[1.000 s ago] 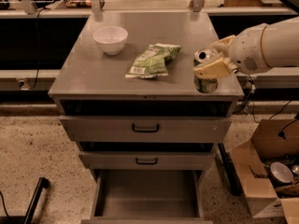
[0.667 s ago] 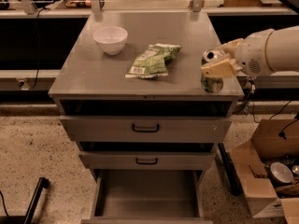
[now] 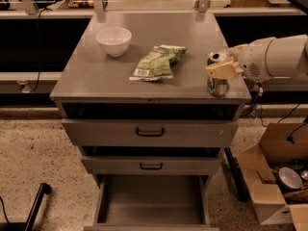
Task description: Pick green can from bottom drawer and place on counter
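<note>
The green can (image 3: 217,82) stands upright at the front right corner of the counter (image 3: 159,28), its silver top showing. My gripper (image 3: 219,64) reaches in from the right on a white arm. Its cream fingers (image 3: 224,70) are closed around the can's upper part. The can's base is at or just above the counter surface. The bottom drawer (image 3: 151,218) is pulled open below, and its grey inside shows nothing in it.
A white bowl (image 3: 114,41) sits at the counter's back left. A crinkled green snack bag (image 3: 156,61) lies mid-counter, left of the can. The two upper drawers (image 3: 150,132) are nearly shut. An open cardboard box (image 3: 272,177) stands on the floor at right.
The gripper has carried the can a little to the right and lower, down to the counter's front right corner. Bowl, bag and drawers have not moved.
</note>
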